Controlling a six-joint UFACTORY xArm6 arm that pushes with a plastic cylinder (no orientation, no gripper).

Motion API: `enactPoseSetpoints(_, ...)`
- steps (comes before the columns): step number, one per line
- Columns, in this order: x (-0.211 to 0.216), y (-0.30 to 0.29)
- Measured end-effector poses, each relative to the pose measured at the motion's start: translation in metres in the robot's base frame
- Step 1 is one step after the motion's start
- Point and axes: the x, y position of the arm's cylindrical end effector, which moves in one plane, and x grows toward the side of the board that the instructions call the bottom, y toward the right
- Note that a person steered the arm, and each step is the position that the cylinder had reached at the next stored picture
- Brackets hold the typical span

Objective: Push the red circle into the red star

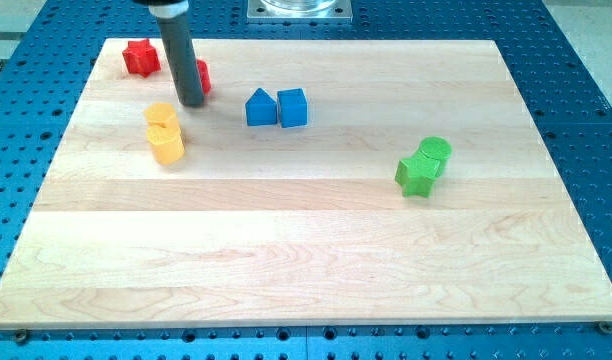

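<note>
The red star (139, 57) lies near the board's top left corner. The red circle (201, 76) sits to its right, mostly hidden behind my rod, with a gap between it and the star. My tip (191, 102) rests on the board just below the red circle, touching or nearly touching it, and above the yellow blocks.
Two yellow blocks (165, 132) stand close together at the view's left. A blue triangle (260, 107) and a blue cube (293, 107) sit side by side at top centre. Two green blocks (423, 166) touch at the view's right. The wooden board (306, 270) lies on a blue perforated table.
</note>
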Motion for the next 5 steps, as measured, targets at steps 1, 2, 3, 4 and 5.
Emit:
enactPoseSetpoints(1, 0.004, 0.020)
enactPoseSetpoints(2, -0.023, 0.016)
enactPoseSetpoints(3, -0.038, 0.003)
enactPoseSetpoints(4, -0.056, 0.044)
enactPoseSetpoints(5, -0.086, 0.025)
